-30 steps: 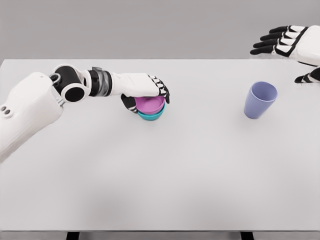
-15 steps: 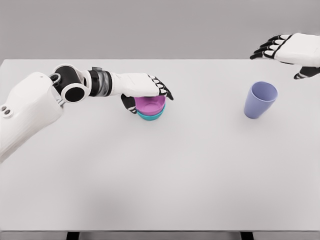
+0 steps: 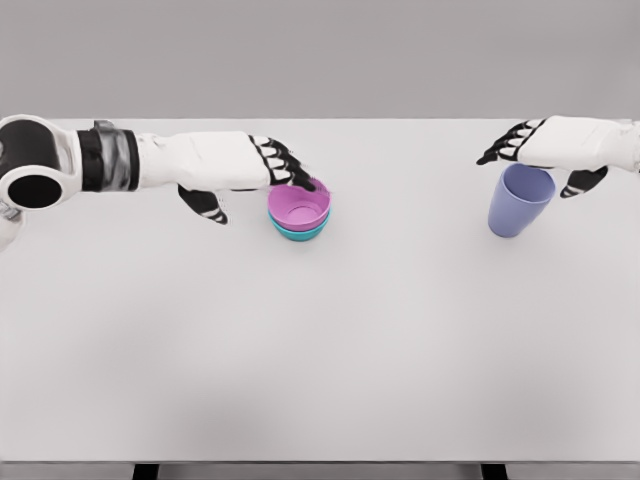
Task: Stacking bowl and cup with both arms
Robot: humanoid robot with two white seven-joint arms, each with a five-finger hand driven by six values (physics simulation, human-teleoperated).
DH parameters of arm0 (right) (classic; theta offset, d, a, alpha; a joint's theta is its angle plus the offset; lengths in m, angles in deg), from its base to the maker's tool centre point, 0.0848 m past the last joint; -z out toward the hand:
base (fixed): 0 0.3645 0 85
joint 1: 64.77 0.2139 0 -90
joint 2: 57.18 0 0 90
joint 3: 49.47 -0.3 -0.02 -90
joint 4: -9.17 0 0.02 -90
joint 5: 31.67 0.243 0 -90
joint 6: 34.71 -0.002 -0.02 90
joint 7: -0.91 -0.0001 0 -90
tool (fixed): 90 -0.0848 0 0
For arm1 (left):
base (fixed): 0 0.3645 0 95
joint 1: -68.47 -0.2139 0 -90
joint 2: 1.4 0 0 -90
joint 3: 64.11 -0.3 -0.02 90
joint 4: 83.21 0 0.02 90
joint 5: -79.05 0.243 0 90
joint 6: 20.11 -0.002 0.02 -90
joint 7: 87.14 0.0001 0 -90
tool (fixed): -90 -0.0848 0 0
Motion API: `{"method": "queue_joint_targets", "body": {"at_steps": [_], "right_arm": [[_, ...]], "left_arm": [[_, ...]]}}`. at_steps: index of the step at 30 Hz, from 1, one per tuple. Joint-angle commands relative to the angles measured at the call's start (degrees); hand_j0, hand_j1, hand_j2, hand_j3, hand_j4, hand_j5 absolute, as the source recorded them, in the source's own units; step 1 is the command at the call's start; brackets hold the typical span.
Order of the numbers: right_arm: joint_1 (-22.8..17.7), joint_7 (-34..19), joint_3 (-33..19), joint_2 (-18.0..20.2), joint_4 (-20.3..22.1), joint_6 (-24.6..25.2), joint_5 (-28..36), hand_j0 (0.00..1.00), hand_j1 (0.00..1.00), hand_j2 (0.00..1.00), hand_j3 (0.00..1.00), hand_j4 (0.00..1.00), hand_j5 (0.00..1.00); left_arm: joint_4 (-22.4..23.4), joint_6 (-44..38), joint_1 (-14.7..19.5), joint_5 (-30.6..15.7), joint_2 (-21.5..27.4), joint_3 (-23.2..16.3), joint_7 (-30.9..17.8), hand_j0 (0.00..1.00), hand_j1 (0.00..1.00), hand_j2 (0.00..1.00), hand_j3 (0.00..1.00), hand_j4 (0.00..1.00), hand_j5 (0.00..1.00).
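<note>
Your left hand (image 3: 235,165) reaches in from the left with its fingers spread, the dark fingertips (image 3: 298,180) lying over the far rim of the pink bowl (image 3: 299,204), thumb hanging free to the left of it; it grips nothing. The pink bowl sits nested inside the teal bowl (image 3: 300,232), the pair standing upright left of the table's middle, toward the far edge.

Your right hand (image 3: 545,145) comes in from the right and hovers over the rim of the lavender cup (image 3: 519,200), fingers extended and loose, thumb down beside the cup's right side; you cannot tell whether any finger touches the rim. The cup stands upright, mouth open, well apart from the bowls and near the table's far right.

The white table (image 3: 320,350) lies bare between bowls and cup, and across the whole near half toward you.
</note>
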Motion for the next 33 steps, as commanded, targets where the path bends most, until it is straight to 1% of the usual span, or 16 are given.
{"method": "queue_joint_targets", "body": {"at_steps": [1,2,3,4,6,7,9,10,14,16,17,20,26,33], "right_arm": [[0.1,0.0,1.0,-0.8,-0.9,0.1,0.2,1.0,1.0,1.0,1.0,1.0,1.0],[0.1,0.0,1.1,-0.8,-1.0,0.2,0.2,1.0,1.0,1.0,1.0,1.0,1.0],[0.1,0.0,1.3,-0.9,-1.7,0.2,0.2,1.0,1.0,1.0,1.0,1.0,1.0],[0.4,0.0,1.8,-1.2,-2.1,0.2,0.2,1.0,1.0,1.0,1.0,1.0,1.0],[0.7,0.0,2.4,-1.3,-2.0,0.0,0.1,1.0,1.0,1.0,1.0,1.0,1.0],[0.7,0.0,2.4,-1.3,-2.0,0.0,0.2,1.0,1.0,1.0,1.0,1.0,1.0],[0.7,0.0,2.4,-1.3,-2.0,0.0,0.2,1.0,1.0,1.0,1.0,1.0,1.0],[0.7,0.0,2.4,-1.4,-2.0,0.0,0.2,1.0,1.0,1.0,1.0,1.0,1.0],[0.7,0.0,3.0,-1.4,-2.8,0.0,0.2,1.0,1.0,1.0,1.0,1.0,1.0],[0.7,0.0,3.2,-1.6,-3.2,0.0,0.2,1.0,1.0,1.0,1.0,1.0,1.0],[0.8,0.0,3.2,-1.7,-3.3,0.0,0.2,1.0,1.0,1.0,1.0,1.0,1.0],[1.5,0.0,4.6,-2.7,-5.4,0.0,0.2,1.0,1.0,1.0,1.0,1.0,1.0],[1.8,0.0,5.3,-3.1,-6.3,0.0,0.2,1.0,1.0,1.0,1.0,1.0,1.0],[2.0,0.0,5.6,-3.1,-7.8,0.0,0.2,1.0,1.0,1.0,1.0,1.0,1.0]], "left_arm": [[-4.7,9.7,-0.1,-7.7,10.1,2.5,0.0,1.0,1.0,1.0,1.0,1.0,1.0],[-4.7,10.5,-0.4,-10.3,13.1,4.0,0.0,1.0,1.0,1.0,1.0,1.0,1.0],[-4.5,10.5,-1.9,-14.4,17.4,4.7,0.0,1.0,1.0,1.0,1.0,1.0,1.0],[-4.1,10.5,-2.6,-20.0,21.8,4.9,0.0,1.0,1.0,1.0,1.0,1.0,1.0],[-3.5,10.5,-4.8,-27.5,27.6,4.9,0.0,1.0,1.0,1.0,1.0,1.0,1.0],[-3.4,10.5,-6.8,-27.7,28.8,4.8,0.0,1.0,1.0,1.0,1.0,1.0,1.0],[-3.4,10.5,-10.7,-27.6,28.9,4.8,0.0,1.0,1.0,1.0,1.0,1.0,1.0],[-3.3,10.5,-11.4,-28.2,28.5,4.8,0.0,1.0,1.0,1.0,1.0,1.0,1.0],[-2.9,10.5,-11.6,-27.5,28.1,4.8,0.0,1.0,1.0,1.0,1.0,1.0,1.0],[-2.5,10.5,-12.6,-27.6,27.9,4.7,0.0,1.0,1.0,1.0,1.0,1.0,1.0],[-2.6,10.5,-12.6,-27.7,28.0,4.7,0.0,1.0,1.0,1.0,1.0,1.0,1.0],[-2.6,10.5,-12.6,-27.6,28.0,4.7,0.0,1.0,1.0,1.0,1.0,1.0,1.0],[-2.5,10.5,-12.6,-27.5,26.7,4.7,0.0,1.0,1.0,1.0,1.0,1.0,1.0],[-2.5,10.5,-12.7,-27.5,26.6,4.7,0.0,1.0,1.0,1.0,1.0,1.0,1.0]]}}
